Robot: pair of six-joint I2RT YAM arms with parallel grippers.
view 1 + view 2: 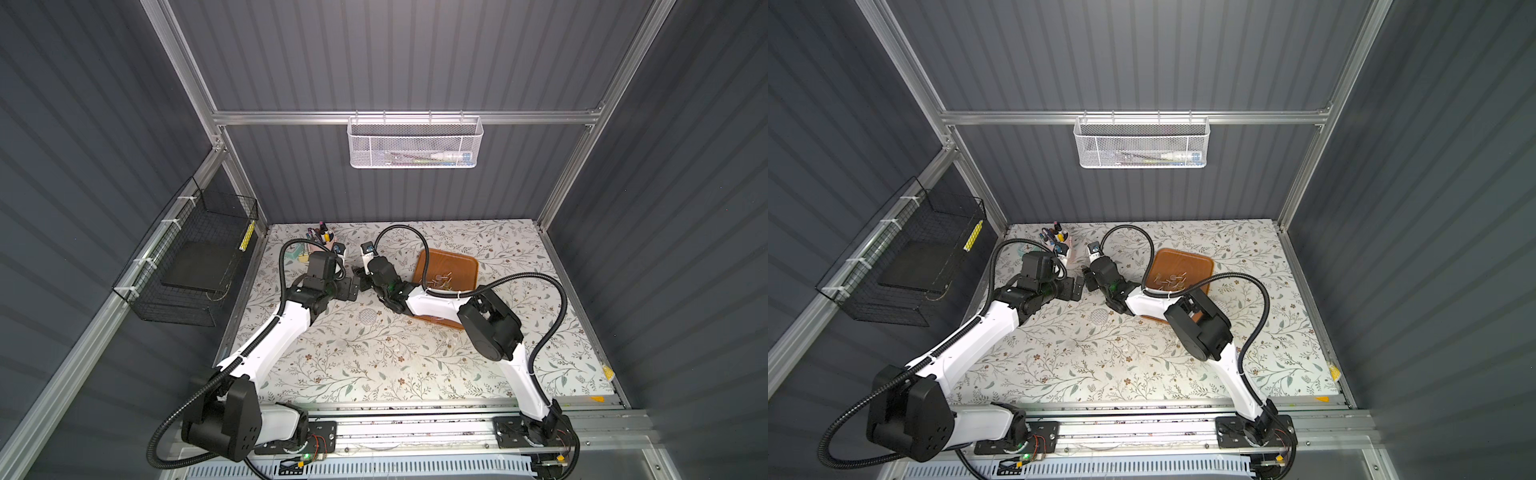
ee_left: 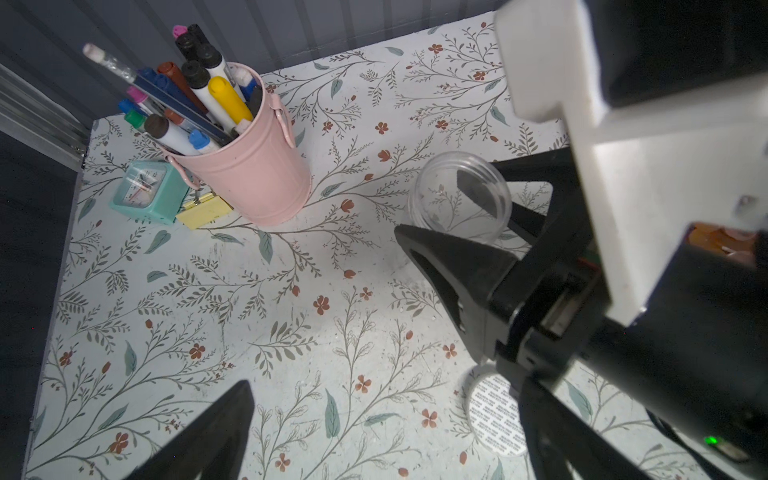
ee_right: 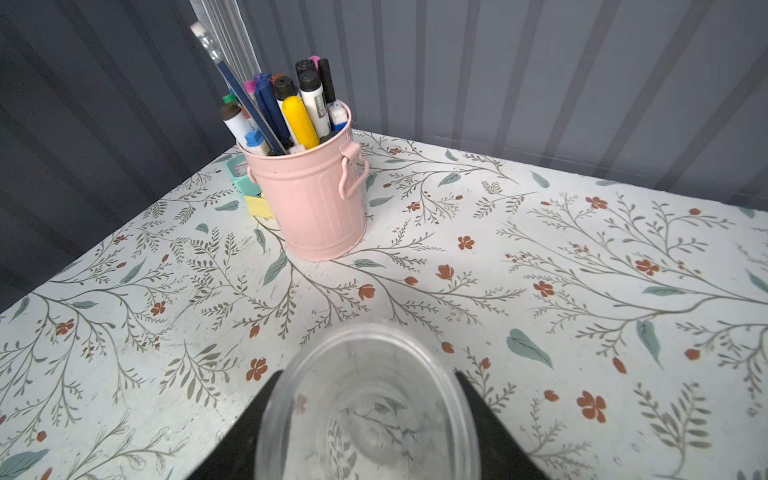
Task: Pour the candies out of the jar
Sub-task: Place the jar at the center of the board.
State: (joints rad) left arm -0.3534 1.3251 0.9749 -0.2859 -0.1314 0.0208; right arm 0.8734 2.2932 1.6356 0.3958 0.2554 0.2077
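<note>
The jar [image 3: 368,415] is clear plastic, lidless and looks empty; I see the table's pattern through its bottom. My right gripper [image 3: 368,378] is shut on the jar, one black finger on each side. The left wrist view shows the jar [image 2: 461,195] low over the table's left middle, beside the pink bucket. The candies [image 1: 442,280] [image 1: 1169,280] lie in a small heap on the brown tray [image 1: 457,257] [image 1: 1196,259]. My left gripper [image 2: 382,440] hovers open and holds nothing, just left of the right gripper [image 1: 360,278].
A pink bucket of markers [image 3: 316,199] stands at the back left with a teal clock [image 2: 145,195] and yellow notes [image 2: 203,212] beside it. A white round lid [image 2: 496,415] [image 1: 367,316] lies flat on the table below both grippers. The right arm crosses over the tray's near edge.
</note>
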